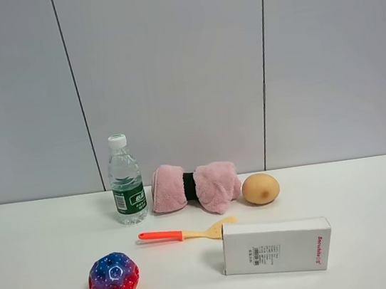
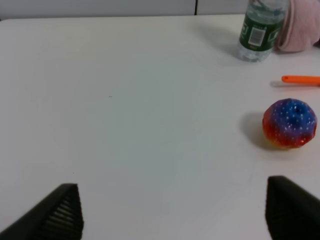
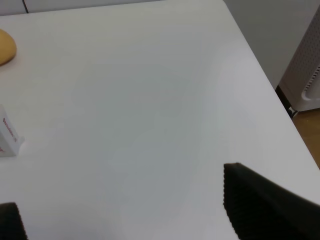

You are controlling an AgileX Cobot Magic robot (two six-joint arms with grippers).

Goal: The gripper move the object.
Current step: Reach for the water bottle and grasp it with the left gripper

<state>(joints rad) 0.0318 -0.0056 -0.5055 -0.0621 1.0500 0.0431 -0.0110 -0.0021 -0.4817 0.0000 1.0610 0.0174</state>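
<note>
Black left pincer (image 2: 171, 186) gapes wide, empty; right pincer (image 3: 119, 189) seemingly likewise.

Clear, green-labelled bottle (image 1: 126, 182) stands upright, capped.

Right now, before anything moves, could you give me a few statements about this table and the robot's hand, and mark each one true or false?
1. The water bottle stands upright with its white cap on. True.
2. The left hand is shut around the bottle. False: it is open and holds nothing, and the bottle stands well away from it.
3. The white box lies on top of the pink towel. False: it lies on the table, in front of the towel and apart from it.
4. The colourful ball sits on the table, apart from the bottle. True.
</note>
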